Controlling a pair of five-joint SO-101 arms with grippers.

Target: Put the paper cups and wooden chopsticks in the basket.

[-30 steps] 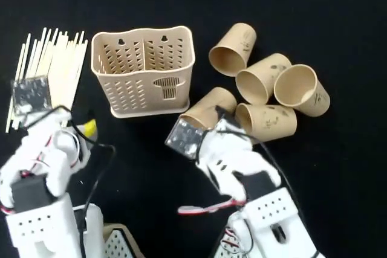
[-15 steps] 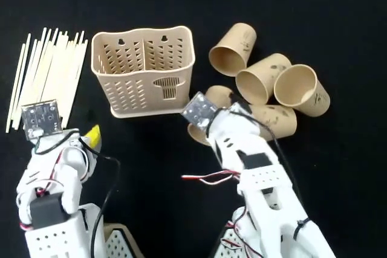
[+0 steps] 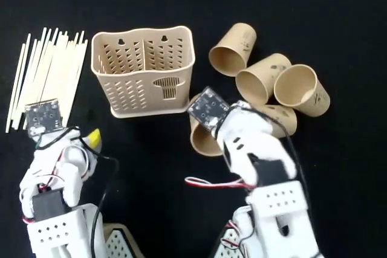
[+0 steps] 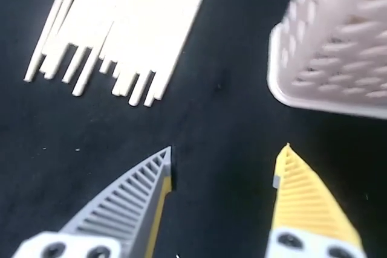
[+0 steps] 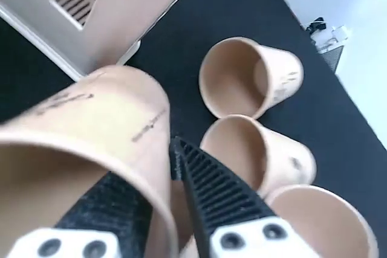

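A beige slotted basket [image 3: 143,67] stands at the back middle, with wooden chopsticks [image 3: 48,70] fanned out to its left. My right gripper [image 5: 162,179] is shut on the rim of a paper cup [image 3: 202,137], one black finger inside and one outside. That cup [image 5: 91,125] hangs tilted just in front of the basket's right corner. Three more cups [image 3: 233,48] [image 3: 261,77] [image 3: 300,89] lie on their sides to the right, and another [image 3: 279,119] is partly hidden by the arm. My left gripper [image 4: 227,155] stands open with nothing in it, short of the chopsticks' [image 4: 121,28] near ends.
The black table [image 3: 338,167] has free room in front of the basket and at the right front. The basket's corner [image 4: 338,46] lies close to my left gripper's yellow finger [image 3: 92,138].
My right gripper closed on the cup nearest the basket and lifted it a little. The left arm moved down a little.
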